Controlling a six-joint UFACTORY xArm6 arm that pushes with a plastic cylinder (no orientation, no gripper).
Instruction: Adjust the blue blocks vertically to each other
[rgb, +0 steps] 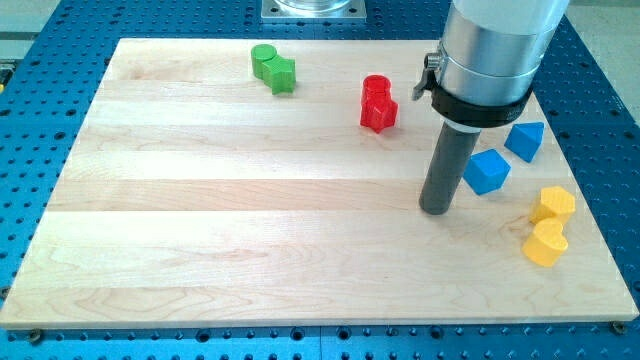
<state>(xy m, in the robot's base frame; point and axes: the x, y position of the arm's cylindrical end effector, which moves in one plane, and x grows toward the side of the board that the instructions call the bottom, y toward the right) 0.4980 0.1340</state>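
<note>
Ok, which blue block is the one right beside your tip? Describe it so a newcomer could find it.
Start at the right side of the light wooden board, where my tip rests. Just to the view's right of the rod sits the chunky blue block, apart from the tip. The other, blue triangular block lies farther up and right, and the two yellow blocks lie below.

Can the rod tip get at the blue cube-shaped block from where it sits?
Probably yes: my tip rests just to the view's left of the blue cube-shaped block, with bare wooden board between them. The blue triangular block lies beyond.
</note>
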